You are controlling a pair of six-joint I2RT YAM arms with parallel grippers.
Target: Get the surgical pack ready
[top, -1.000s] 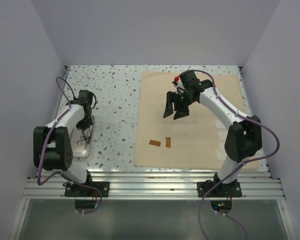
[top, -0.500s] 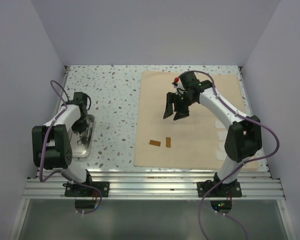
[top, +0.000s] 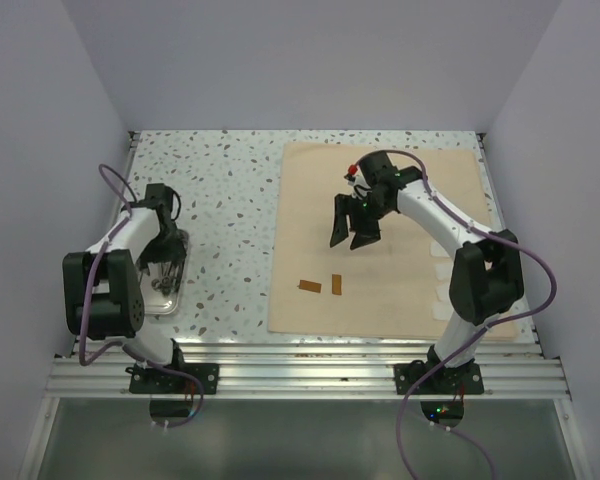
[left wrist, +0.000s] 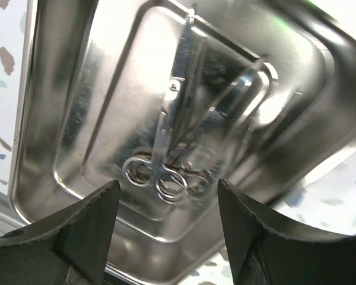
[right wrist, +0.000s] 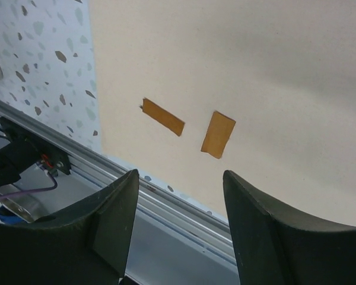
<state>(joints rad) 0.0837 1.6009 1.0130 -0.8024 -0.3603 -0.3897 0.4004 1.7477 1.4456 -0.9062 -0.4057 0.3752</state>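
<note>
The tan cloth (top: pixel 400 200) lies flat on the right half of the table. Two brown strips (top: pixel 310 286) (top: pixel 336 284) rest on its near part; in the right wrist view these strips (right wrist: pixel 163 116) (right wrist: pixel 218 134) lie apart. White gauze pads (top: pixel 441 270) line the cloth's right side, partly behind the right arm. The steel tray (top: pixel 160 308) sits at the left, holding thin metal instruments (left wrist: pixel 172 148) with ring handles. My left gripper (left wrist: pixel 166 190) hangs open just above them, holding nothing. My right gripper (top: pixel 347 232) hovers open over the cloth's middle.
The speckled tabletop (top: pixel 230 220) separates the tray from the cloth. An aluminium rail (top: pixel 310 365) runs along the near edge. White walls enclose the left, back and right sides.
My left gripper has opened over the tray, and the instruments now lie loose in it. The left wrist shifted slightly left. The right arm barely moved.
</note>
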